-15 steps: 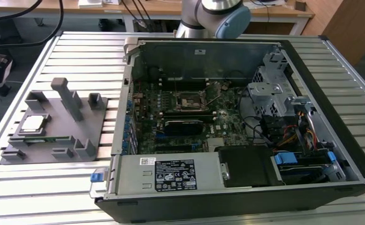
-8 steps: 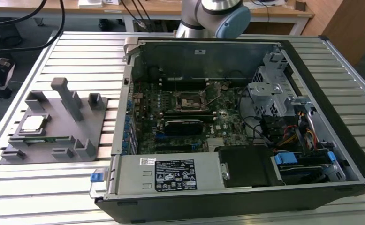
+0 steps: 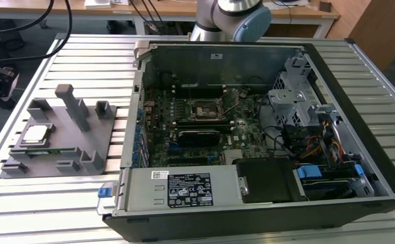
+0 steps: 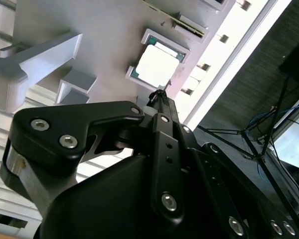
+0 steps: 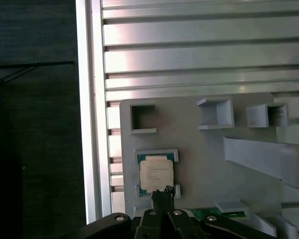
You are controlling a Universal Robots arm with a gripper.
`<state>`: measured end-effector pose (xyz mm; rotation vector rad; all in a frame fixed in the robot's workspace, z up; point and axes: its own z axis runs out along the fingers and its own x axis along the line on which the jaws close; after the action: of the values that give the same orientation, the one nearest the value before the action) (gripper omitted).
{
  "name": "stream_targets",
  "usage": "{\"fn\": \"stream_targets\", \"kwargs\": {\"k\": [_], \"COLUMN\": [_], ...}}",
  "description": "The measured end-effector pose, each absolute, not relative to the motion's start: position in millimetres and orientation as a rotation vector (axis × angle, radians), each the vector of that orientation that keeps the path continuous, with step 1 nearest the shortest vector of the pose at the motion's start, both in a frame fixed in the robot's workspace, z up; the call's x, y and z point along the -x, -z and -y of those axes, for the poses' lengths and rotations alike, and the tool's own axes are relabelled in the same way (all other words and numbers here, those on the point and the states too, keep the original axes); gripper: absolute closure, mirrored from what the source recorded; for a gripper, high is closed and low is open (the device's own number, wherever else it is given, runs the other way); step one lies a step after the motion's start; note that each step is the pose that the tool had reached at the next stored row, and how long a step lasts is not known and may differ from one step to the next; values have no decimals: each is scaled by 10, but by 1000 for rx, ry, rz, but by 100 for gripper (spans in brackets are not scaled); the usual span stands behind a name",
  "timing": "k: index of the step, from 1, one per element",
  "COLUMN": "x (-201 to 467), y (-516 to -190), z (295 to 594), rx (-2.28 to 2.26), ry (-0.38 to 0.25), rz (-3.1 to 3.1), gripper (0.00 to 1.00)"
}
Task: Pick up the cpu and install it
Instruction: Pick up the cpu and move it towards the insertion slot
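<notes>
We see the gripper (image 5: 162,192) with its black fingers drawn together, nothing between them (the tips meet in a single narrow point in both wrist views). That point (image 4: 159,96) hangs in the air, short of and above the cpu (image 5: 156,174), which lies flat and unheld in its shallow square recess on the grey tray (image 5: 199,149), silvery top up. The tips do not touch it. Just beside the recess lies a green memory stick (image 5: 209,215). The tray rests on the slatted metal table (image 5: 189,59). In the exterior view, tray and cpu (image 3: 37,133) stand to the left of the open computer case (image 3: 370,117), whose motherboard socket (image 3: 204,109) is well apart.
</notes>
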<state>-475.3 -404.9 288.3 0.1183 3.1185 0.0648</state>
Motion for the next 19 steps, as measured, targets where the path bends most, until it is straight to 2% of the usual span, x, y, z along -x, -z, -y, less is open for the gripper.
{"fn": "stream_targets", "kwargs": {"k": [3, 4, 5, 6, 7, 10, 11, 14, 15, 16, 17, 18, 19], "x": [4753, 4753, 4753, 4754, 4754, 4754, 4753, 4753, 4753, 4753, 4753, 4753, 4753], "y": [-2834, -2816, -2798, -2778, -2760, -2708, -2691, -2654, -2647, -2640, -2633, -2622, -2613], "z": [4049, 4049, 4048, 4048, 4049, 4049, 4049, 4054, 4055, 4056, 4057, 4058, 4058], "rx": [-118, -118, -117, -114, -110, -89, -83, -73, -72, -71, -69, -67, -62], "ry": [-65, -65, -65, -65, -65, -65, -65, -65, -65, -65, -65, -65, -65], "rz": [-3119, -3120, -3120, -3122, -3123, -3129, -3130, -3130, -3130, -3130, -3130, -3130, -3131], "gripper": [89, 83, 83, 77, 77, 59, 59, 42, 42, 36, 36, 30, 30]}}
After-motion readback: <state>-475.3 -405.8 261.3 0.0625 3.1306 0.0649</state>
